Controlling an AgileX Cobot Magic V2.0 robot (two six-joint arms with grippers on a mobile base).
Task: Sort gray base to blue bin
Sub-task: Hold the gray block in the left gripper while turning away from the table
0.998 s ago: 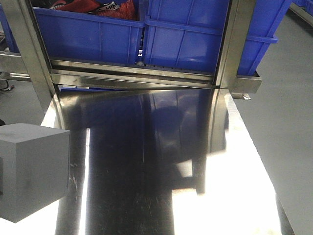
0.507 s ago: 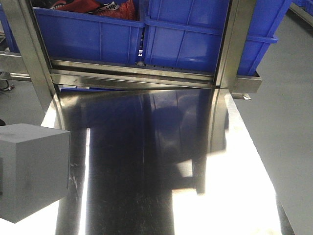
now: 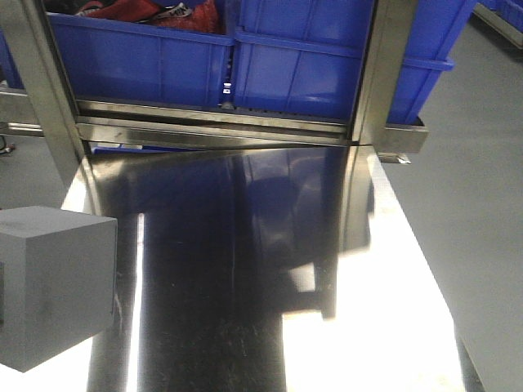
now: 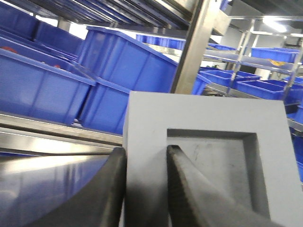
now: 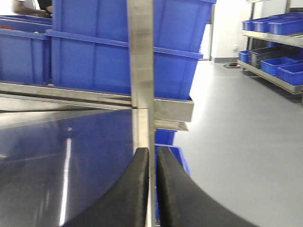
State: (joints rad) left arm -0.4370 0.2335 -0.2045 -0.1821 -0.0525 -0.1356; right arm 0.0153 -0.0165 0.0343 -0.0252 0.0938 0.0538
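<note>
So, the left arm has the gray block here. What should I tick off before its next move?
1. Hold: the left gripper pinches one wall of the gray base, one finger in the recess and one outside. Ok.
2. Base clear of the steel table: it is held up well above it. Ok.
3. Other arm: the right gripper is shut with nothing between its fingers. Ok.
4. Room in the blue bin: its inside is hidden; the neighbouring bin holds red items. Cannot tell.
5. Straight path to the bins: a steel upright stands in front of them. Not ok.
</note>
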